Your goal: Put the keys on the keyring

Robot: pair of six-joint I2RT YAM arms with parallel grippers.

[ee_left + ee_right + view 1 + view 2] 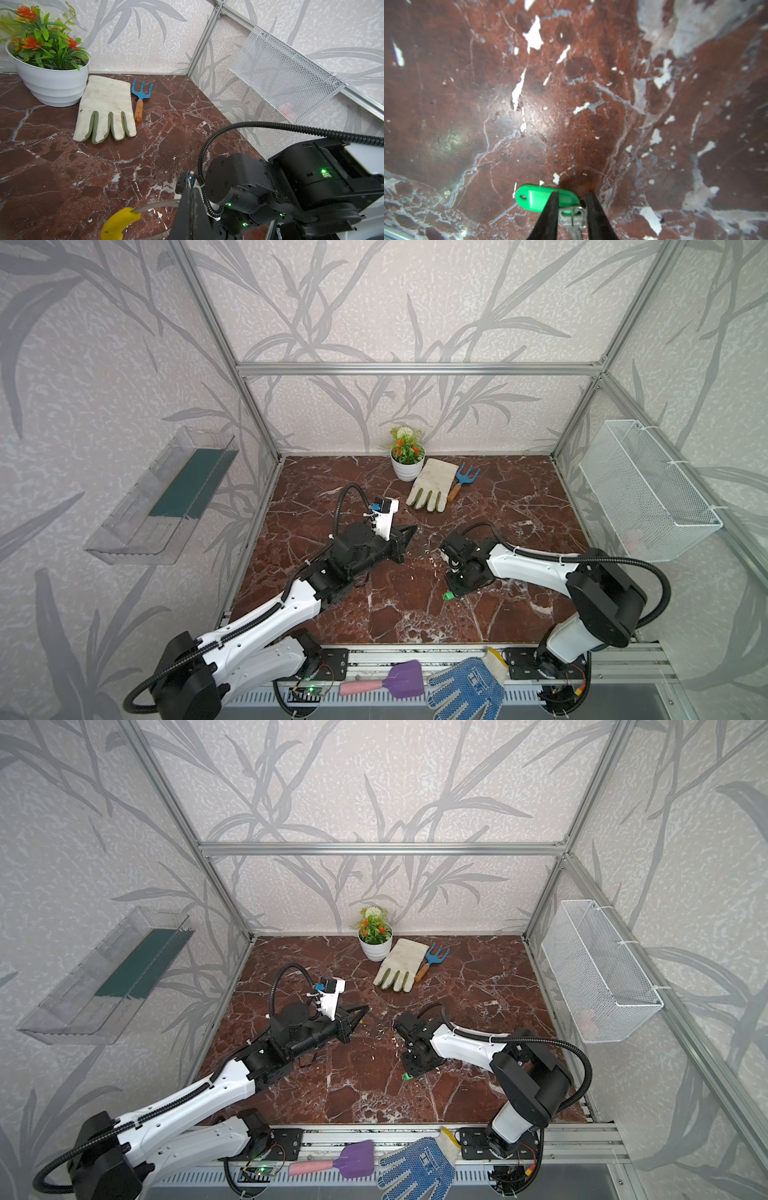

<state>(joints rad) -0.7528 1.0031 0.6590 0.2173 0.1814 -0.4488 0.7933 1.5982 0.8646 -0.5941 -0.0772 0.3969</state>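
The keys lie on the marble top: a green tag (pixel 537 197) joined by a thin loop to a silver key head (pixel 572 216). My right gripper (pixel 572 195) points down over them, and its two black fingers press the key head from both sides. In both top views the tag (pixel 448 595) (pixel 405 1076) peeks out beside the right gripper (pixel 460 585). My left gripper (pixel 190 191) is shut on the grey hoop of the keyring (pixel 158 204), whose yellow sleeve (pixel 119 221) hangs beside the jaws. The left gripper (pixel 409 531) is held above the middle of the table.
A white flower pot (pixel 407 466), a cream glove (pixel 432 485) and a blue hand rake (pixel 463 481) lie at the back. A mesh basket (pixel 648 489) hangs on the right wall, a clear shelf (pixel 162 497) on the left. A purple trowel (pixel 399 680) and a blue glove (pixel 465 689) lie on the front rail.
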